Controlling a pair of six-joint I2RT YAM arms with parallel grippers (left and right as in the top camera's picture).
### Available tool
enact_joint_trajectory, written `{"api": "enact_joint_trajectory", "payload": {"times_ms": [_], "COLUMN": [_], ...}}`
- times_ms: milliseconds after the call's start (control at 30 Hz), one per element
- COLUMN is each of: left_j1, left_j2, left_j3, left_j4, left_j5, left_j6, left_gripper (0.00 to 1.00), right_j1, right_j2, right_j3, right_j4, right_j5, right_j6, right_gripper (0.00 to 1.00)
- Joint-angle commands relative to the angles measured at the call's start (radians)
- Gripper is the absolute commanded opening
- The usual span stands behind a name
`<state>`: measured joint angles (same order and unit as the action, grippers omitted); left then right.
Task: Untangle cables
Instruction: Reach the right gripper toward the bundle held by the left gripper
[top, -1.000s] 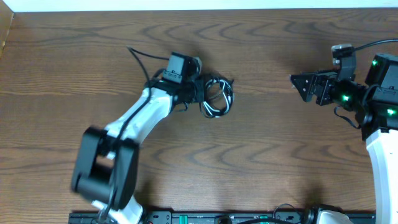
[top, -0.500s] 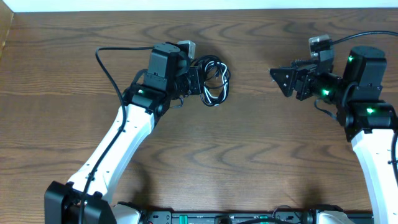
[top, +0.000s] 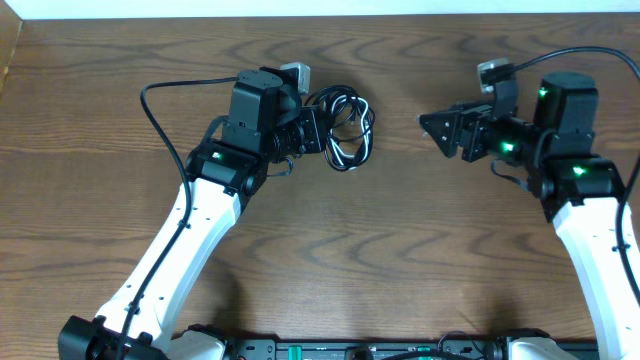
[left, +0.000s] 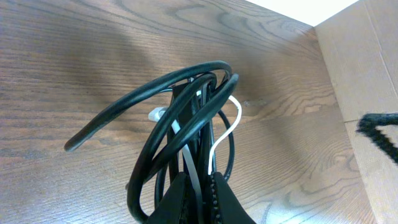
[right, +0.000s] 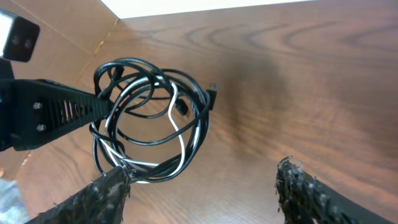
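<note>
A tangled bundle of cables (top: 347, 130), black loops with one white cord through them, hangs off the wooden table (top: 400, 250) in my left gripper (top: 322, 130). The left wrist view shows the jaws (left: 198, 186) shut on the black and white strands (left: 186, 118). My right gripper (top: 437, 127) is open and empty, to the right of the bundle and apart from it. In the right wrist view the bundle (right: 149, 124) sits ahead between the spread fingers (right: 205, 186), with a small black plug end (right: 212, 89) sticking out.
A cardboard wall (right: 68, 37) borders the left side of the table, also in the right wrist view. The thick black arm wire (top: 165, 95) loops left of the left arm. A black equipment rail (top: 350, 350) runs along the front edge.
My left gripper lifted the bundle and carried it slightly toward the far side. My right gripper moved left toward the bundle, staying open.
</note>
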<state>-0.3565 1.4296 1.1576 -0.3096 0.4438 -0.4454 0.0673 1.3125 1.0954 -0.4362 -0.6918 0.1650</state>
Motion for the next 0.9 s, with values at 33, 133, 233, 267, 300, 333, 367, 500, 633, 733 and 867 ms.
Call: {"api": "enact_joint_trajectory", "payload": {"times_ms": [33,133,233,267,300,333,367,500,633,733,867], "left_j1": [0.0,0.0,0.0,0.0,0.0,-0.001,-0.001,0.0,0.0,-0.002,-0.002], "left_j2": [-0.016,-0.016,-0.016,-0.016,-0.016,-0.016,-0.016,-0.016,-0.016,-0.016,-0.016], "left_j3": [0.018,0.018,0.018,0.018,0.018,0.018,0.018,0.018,0.018,0.018,0.018], "left_j4": [0.006,0.005,0.005,0.005,0.005,0.005,0.005,0.005,0.005,0.004,0.001], "left_j5": [0.02,0.02,0.021,0.021,0.021,0.021,0.025,0.082,0.126,0.139,0.149], "left_j6": [-0.005,-0.006,-0.01,-0.018,-0.025,-0.03,-0.035,-0.04,-0.048,-0.066,-0.069], "left_gripper": [0.08,0.08,0.08,0.08,0.08,0.08,0.08,0.08,0.08,0.08,0.08], "right_j1": [0.037,0.066,0.096,0.105,0.113,0.12,0.128,0.165,0.192,0.207,0.227], "right_j2": [0.033,0.064,0.096,0.106,0.116,0.127,0.137,0.196,0.243,0.27,0.295], "right_j3": [0.014,0.014,0.014,0.014,0.014,0.014,0.014,0.014,0.014,0.014,0.014], "right_j4": [0.002,0.011,0.038,0.053,0.072,0.093,0.116,0.201,0.251,0.301,0.339], "right_j5": [-0.006,-0.006,-0.006,-0.006,-0.006,-0.006,-0.006,0.009,0.009,0.009,0.023], "right_j6": [0.054,0.068,0.074,0.075,0.075,0.074,0.074,0.074,0.074,0.074,0.073], "right_gripper": [0.72,0.71,0.71,0.7,0.7,0.7,0.7,0.64,0.6,0.59,0.51]}}
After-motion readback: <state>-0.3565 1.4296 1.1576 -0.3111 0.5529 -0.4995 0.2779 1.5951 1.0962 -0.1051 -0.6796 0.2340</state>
